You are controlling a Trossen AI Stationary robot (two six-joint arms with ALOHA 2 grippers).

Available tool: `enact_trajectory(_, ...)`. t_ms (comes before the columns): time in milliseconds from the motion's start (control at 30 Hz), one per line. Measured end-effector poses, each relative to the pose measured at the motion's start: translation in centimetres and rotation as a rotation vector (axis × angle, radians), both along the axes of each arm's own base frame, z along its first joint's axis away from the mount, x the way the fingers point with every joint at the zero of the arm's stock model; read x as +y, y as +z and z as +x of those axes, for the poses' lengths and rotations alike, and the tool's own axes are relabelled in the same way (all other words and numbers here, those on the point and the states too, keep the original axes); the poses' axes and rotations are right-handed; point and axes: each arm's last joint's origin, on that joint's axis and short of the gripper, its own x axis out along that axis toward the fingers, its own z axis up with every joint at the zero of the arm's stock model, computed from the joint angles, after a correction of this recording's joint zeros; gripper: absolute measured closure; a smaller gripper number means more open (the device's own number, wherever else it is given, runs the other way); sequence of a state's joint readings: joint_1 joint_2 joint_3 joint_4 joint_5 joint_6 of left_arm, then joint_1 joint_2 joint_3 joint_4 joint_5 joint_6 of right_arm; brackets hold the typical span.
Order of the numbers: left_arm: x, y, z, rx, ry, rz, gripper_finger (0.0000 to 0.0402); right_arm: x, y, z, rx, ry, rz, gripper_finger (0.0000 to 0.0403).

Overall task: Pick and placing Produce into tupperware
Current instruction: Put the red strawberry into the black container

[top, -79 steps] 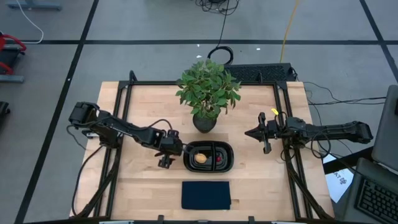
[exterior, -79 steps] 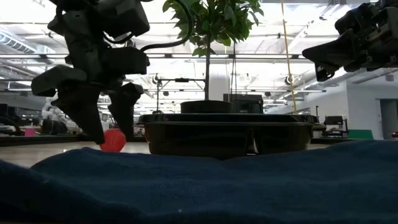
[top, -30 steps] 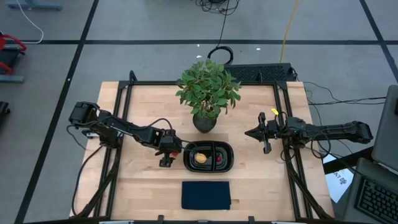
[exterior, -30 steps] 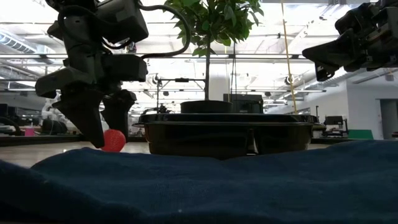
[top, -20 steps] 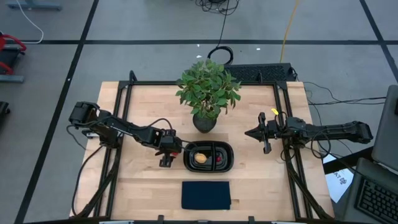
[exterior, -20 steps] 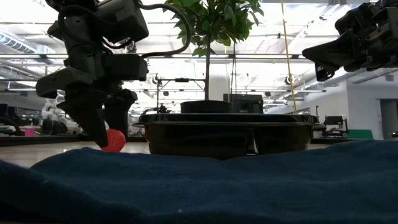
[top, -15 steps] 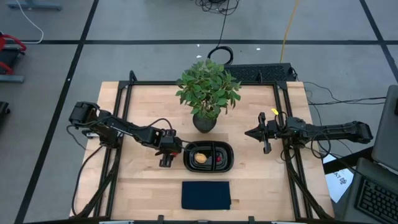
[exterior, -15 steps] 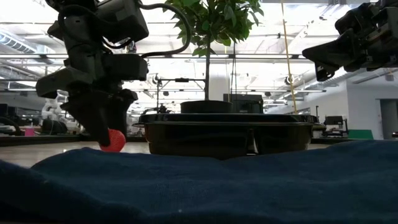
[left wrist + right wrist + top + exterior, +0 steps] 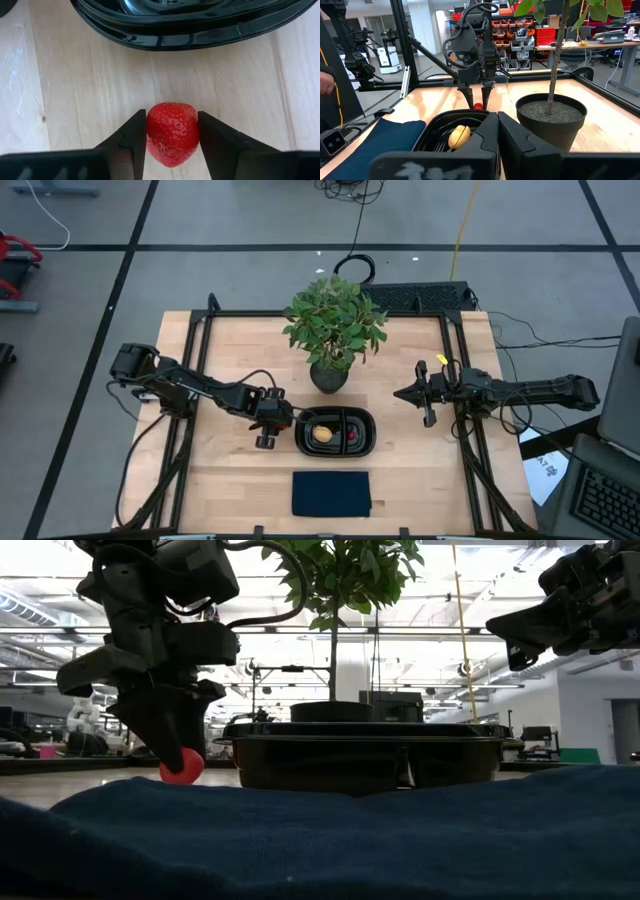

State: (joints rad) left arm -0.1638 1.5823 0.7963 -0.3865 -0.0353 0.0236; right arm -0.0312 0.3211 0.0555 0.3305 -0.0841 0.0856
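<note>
A red strawberry (image 9: 172,132) lies on the wooden table just left of the black oval tupperware (image 9: 335,412), and my left gripper (image 9: 265,440) is shut on it from above. In the high view the gripper hides the berry. Inside the tupperware, a yellow-orange piece (image 9: 322,435) sits in the left compartment and a small dark red piece (image 9: 353,436) in the right one. My right gripper (image 9: 415,393) hangs shut above the table's right part and touches nothing. My left gripper pinches the strawberry's two opposite sides (image 9: 150,135) between its two fingers (image 9: 214,137). The fingers come from above, pointing down. The berry sits between their free ends (image 9: 172,758), and its underside (image 9: 182,778) rests on the table.
A potted leafy plant (image 9: 333,330) stands behind the tupperware. A dark blue cloth (image 9: 331,493) lies flat near the front edge. Black frame rails (image 9: 195,380) run along both sides of the table. Bare wood lies at the front left and front right.
My left gripper's fingers have closed in from wide open onto the strawberry's sides. The gripper has stayed over the same spot and the berry has stayed on the table.
</note>
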Motion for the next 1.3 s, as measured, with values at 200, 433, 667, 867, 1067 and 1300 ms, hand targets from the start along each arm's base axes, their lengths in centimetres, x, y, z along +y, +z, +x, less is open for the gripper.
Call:
enact_trajectory(200, 0.1, 0.3, -0.2, 0.014, -0.013, 0.031, 0.0240, 0.0, 0.0, 0.0, 0.000, 0.000, 0.000, 0.0403)
enact_trajectory(433, 0.1, 2.2, 0.5, 0.038, -0.026, 0.094, 0.0239, 0.0, 0.0, 0.0, 0.000, 0.000, 0.000, 0.0403)
enact_trajectory(667, 0.0, 4.5, 1.8, -0.005, -0.088, 0.154, 0.0238, 0.0, 0.0, 0.0, -0.001, 0.000, 0.000, 0.0403)
enact_trajectory(867, 0.2, 6.7, 2.8, -0.047, -0.073, 0.213, 0.0238, 0.0, 0.0, 0.0, -0.001, 0.000, 0.000, 0.0403)
enact_trajectory(1067, 0.9, 8.0, 3.4, -0.071, -0.041, 0.216, 0.0238, 0.0, 0.0, 0.0, -0.001, 0.000, 0.000, 0.0403)
enact_trajectory(1300, 1.4, 8.9, 3.4, -0.058, -0.027, 0.216, 0.0238, 0.0, 0.0, 0.0, 0.000, 0.000, 0.000, 0.0403)
